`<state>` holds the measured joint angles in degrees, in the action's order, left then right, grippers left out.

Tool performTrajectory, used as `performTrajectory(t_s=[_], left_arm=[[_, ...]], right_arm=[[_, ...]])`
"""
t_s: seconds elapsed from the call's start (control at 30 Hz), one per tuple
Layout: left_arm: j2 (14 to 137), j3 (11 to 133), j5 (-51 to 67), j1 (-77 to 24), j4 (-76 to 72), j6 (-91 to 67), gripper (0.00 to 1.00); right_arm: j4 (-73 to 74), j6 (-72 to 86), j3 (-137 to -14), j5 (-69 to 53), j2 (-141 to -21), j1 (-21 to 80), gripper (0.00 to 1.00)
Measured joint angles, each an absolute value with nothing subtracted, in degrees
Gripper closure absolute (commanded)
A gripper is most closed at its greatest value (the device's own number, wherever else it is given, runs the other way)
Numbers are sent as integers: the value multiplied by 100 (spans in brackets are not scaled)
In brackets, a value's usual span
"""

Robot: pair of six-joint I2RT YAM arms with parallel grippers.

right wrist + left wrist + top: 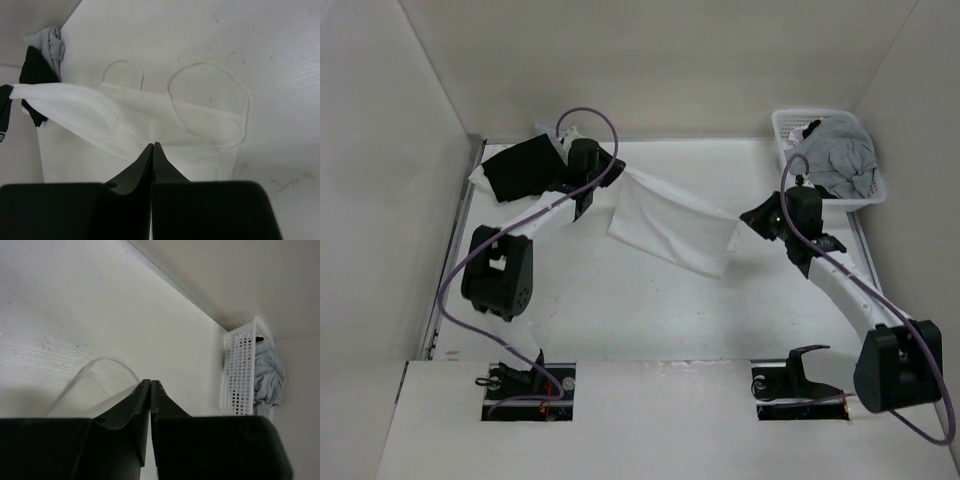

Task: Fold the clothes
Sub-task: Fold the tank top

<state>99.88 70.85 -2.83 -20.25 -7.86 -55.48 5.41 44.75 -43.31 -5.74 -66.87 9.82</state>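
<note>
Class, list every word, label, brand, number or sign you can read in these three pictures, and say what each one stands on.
None: no readable text in any view.
white garment: plain, no print or tag showing.
basket: plain white mesh, no label visible.
black garment and grey cloth: no lettering visible.
Robot arms and table: no marks that can be read.

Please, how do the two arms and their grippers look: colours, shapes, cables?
The left arm and right arm share white links and bulky black joint housings. A thin purple cable runs along each. The left gripper and right gripper are matte black, with two fingers tapering to slim curved tips. No markings show.
</note>
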Motion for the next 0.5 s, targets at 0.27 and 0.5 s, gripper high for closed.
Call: performTrajectory(t_s=[0.27, 0.5], left_arm=[[11878, 9120, -224, -2023, -504, -5430, 71], [11673, 8414, -183, -1914, -668, -5312, 71]], right_arm=[[198, 4370, -5157, -729, -8149, 294, 86], [104, 4372, -5240, -523, -8842, 154, 67]])
